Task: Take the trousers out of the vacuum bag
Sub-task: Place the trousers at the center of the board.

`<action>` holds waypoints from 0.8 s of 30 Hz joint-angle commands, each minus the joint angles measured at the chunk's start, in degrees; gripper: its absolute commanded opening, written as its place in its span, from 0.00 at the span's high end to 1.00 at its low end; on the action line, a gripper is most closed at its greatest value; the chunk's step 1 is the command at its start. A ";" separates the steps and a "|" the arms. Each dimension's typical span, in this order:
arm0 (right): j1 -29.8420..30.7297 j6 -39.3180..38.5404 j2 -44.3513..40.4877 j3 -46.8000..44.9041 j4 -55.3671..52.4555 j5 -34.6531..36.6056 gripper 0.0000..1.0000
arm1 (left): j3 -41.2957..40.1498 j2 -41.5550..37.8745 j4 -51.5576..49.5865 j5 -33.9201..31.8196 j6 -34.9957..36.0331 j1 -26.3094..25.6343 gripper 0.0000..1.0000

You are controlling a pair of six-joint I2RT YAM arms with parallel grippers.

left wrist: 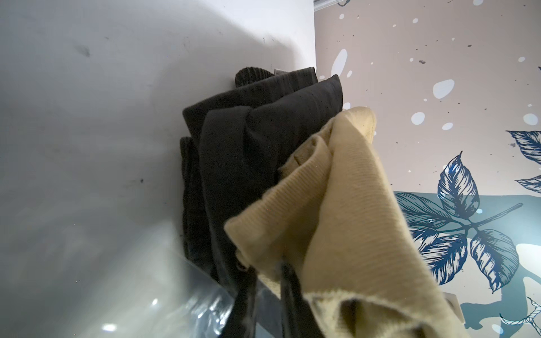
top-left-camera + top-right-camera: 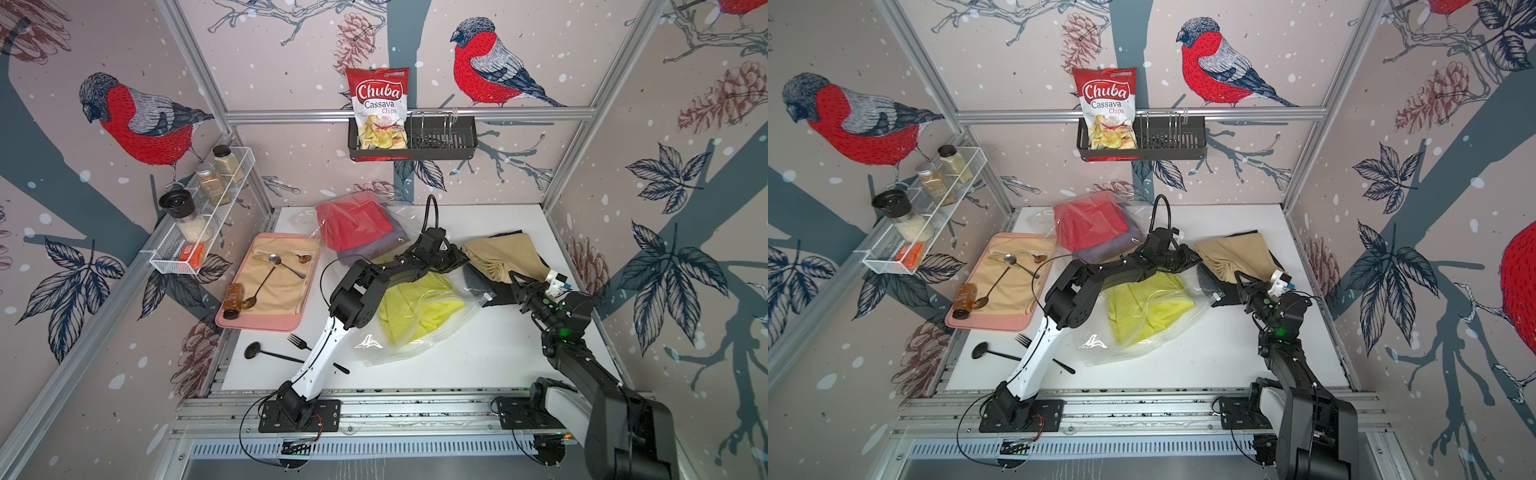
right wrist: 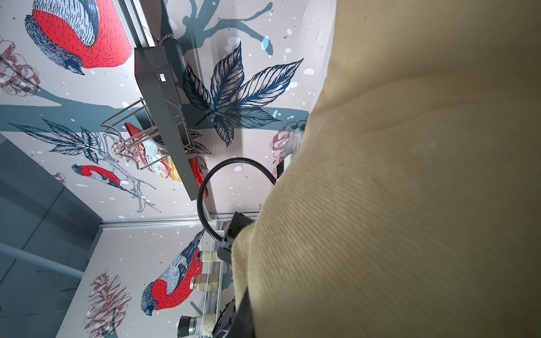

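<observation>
Mustard trousers (image 3: 409, 175) lay outside the vacuum bag (image 2: 453, 316), on the black pair (image 1: 248, 146); left gripper (image 2: 460, 257) and right gripper (image 2: 518, 281) at them (jaws cloth-hidden, can't tell). Yellow-green (image 2: 415, 311), red (image 2: 353, 224), purple (image 2: 365, 254) sat inside. Risk: bag unpinned, pulling could drag it.

Vacuum bag (image 2: 374, 345) mid-table: stacked trousers (image 2: 353, 224) in far end, single pair (image 2: 415, 311) in near end. Right of bag, outside: top pair (image 2: 503, 253) lying on bottom pair (image 2: 498, 293). My left gripper (image 2: 463, 257) at top pair's left edge, my right gripper (image 2: 516, 277) at its near edge. Tray (image 2: 257, 326) left of bag; fork (image 2: 299, 341), ladle (image 2: 252, 350) before tray.
</observation>
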 commanded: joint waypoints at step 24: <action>-0.14 -1.21 -0.21 -0.42 2.19 0.13 0.86 | -1.43 0.41 7.21 -0.26 -8.47 -0.15 0.71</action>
